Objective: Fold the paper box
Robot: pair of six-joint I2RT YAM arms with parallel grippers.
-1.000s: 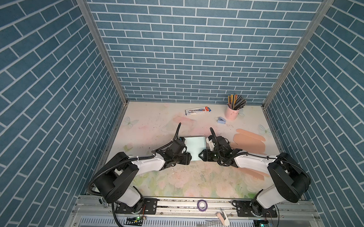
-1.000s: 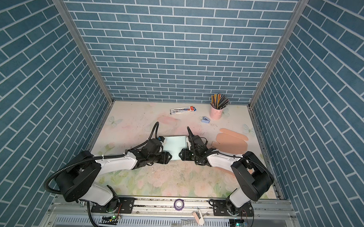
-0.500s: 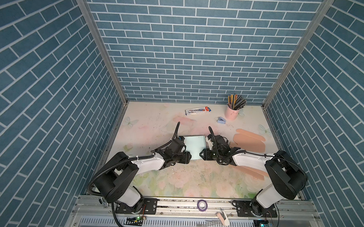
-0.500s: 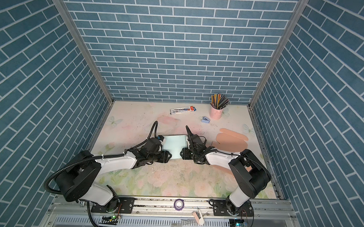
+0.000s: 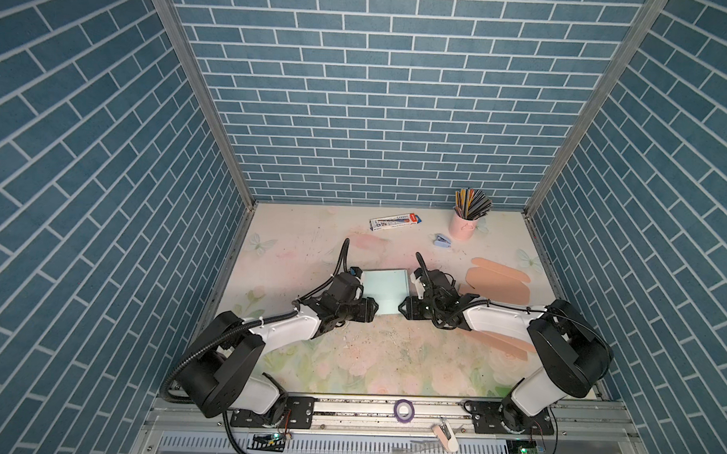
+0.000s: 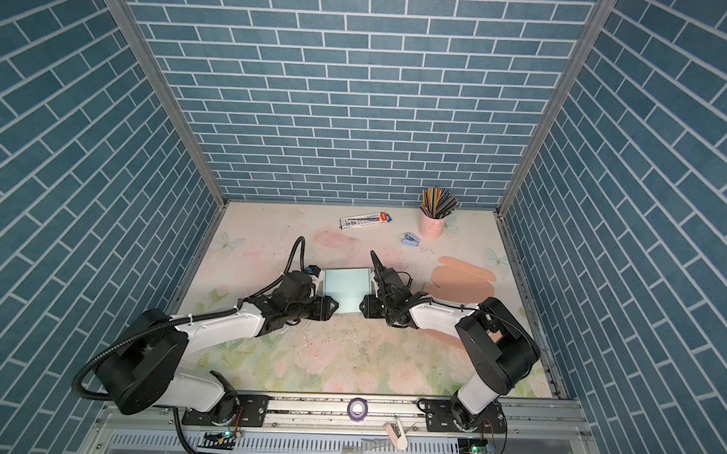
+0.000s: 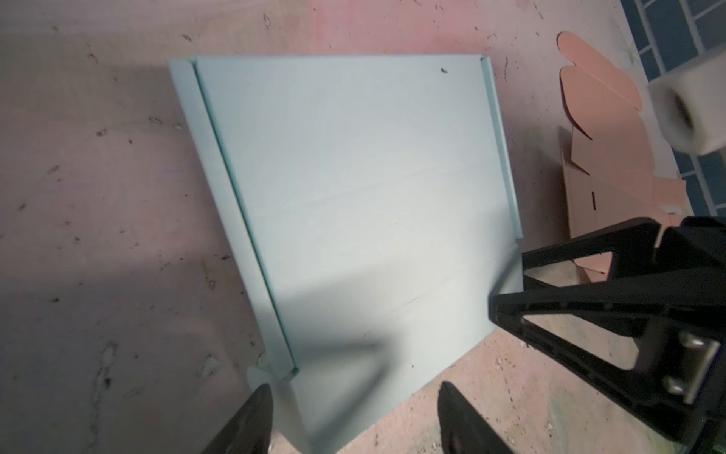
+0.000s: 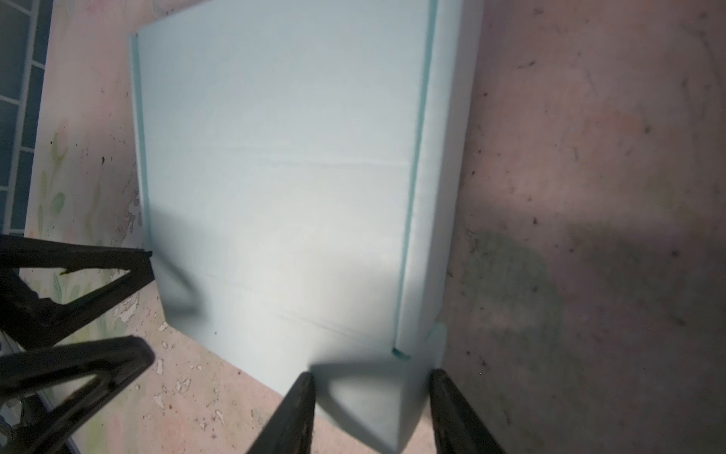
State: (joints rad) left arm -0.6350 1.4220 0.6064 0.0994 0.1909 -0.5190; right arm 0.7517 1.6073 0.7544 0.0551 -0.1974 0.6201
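In both top views the paper box [image 5: 383,289] lies flat on the counter [image 5: 349,360], with the left tool [image 5: 372,310] and the right tool [image 5: 401,311] at its near corners. The left wrist view shows the left tool [image 7: 357,416] open, its jaws astride one corner of the box. In the right wrist view the right tool [image 8: 371,412] surrounds the other near corner; whether it grips, I cannot tell.

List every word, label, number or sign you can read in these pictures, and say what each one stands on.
No text is legible in any view.
Long white carton at the back of the table: dark lettering and a red patch, too small to read.
Pale blue paper box: blank, no print on the faces shown.
Peach card sheets: no print visible.
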